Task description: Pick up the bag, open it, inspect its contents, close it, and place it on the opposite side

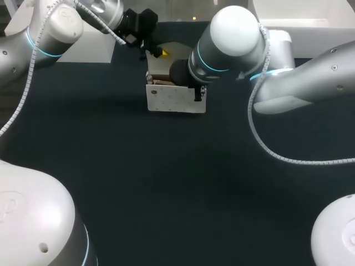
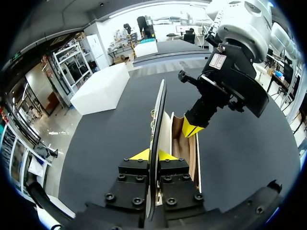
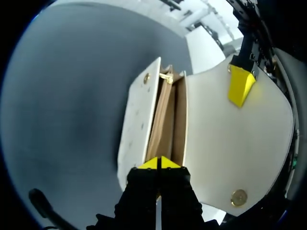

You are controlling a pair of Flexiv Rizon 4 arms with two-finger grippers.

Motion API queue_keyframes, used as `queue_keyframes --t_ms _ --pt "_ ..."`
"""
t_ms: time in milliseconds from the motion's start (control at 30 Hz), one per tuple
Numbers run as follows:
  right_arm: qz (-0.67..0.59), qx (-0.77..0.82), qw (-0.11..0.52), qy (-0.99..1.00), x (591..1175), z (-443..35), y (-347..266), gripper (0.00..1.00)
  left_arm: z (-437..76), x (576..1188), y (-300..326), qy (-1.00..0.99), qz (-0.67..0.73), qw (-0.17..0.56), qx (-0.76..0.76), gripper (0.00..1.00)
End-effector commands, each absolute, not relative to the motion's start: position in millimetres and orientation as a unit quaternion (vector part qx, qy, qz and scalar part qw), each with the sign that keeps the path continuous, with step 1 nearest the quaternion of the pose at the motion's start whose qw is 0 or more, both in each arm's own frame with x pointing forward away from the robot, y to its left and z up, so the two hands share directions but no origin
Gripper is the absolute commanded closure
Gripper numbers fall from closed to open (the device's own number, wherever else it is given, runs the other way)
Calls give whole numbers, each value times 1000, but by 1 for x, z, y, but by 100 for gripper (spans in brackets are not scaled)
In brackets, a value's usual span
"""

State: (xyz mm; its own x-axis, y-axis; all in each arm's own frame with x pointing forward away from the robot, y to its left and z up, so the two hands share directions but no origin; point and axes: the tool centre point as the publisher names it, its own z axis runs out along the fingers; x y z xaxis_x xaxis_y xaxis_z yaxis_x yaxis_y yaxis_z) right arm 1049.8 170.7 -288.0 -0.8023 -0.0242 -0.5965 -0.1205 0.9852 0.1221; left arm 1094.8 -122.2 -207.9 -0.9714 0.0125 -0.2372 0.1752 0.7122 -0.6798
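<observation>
1. The bag, white, stands upright on the dark table, mouth up and lid thrown back.
2. Container: the mouth is open. Inside is tan lining, split by a thin partition into two narrow slots running the length of the bag. I cannot tell what lies deeper in either slot.
3. The flap stands up from the bag's rear edge. There is a gold snap near its free corner and a gold stud on the bag's front panel.
4. My left gripper is behind the bag, clenched on the flap's edge. The flap runs edge-on between both yellow tips.
5. My right gripper is at one end of the bag. Its tips are pressed together on the thin edge where the partition meets that end, grasping the bag.
6. Head view only: the bag's dotted front face, and my right arm covering the bag's right end along with that gripper.
7. Right wrist view only: the slots from straight above the bag, the snap, the stud, and one left tip on the flap.
8. Left wrist view only: the flap as a thin line, with the right tips dipping into the bag's mouth just beside it.
</observation>
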Motion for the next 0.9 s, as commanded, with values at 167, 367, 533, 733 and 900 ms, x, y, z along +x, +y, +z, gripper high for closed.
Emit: queue_keyframes --t_ms 167,367,533,733,900 --pt "73 -36 315 946 1063 -286 172 100 -203 1090 -120 915 -383 107 62 100" --pt "63 -39 295 953 1067 -295 172 100 -203 1089 -119 910 -397 100 60 100" --pt "65 -40 276 958 1062 -307 173 100 -208 1090 -121 910 -403 80 60 100" --pt "62 -37 260 963 1058 -320 171 100 -212 1092 -123 911 -404 61 63 100" --pt "60 -30 250 966 1057 -328 168 65 -211 1092 -124 912 -401 57 64 100"
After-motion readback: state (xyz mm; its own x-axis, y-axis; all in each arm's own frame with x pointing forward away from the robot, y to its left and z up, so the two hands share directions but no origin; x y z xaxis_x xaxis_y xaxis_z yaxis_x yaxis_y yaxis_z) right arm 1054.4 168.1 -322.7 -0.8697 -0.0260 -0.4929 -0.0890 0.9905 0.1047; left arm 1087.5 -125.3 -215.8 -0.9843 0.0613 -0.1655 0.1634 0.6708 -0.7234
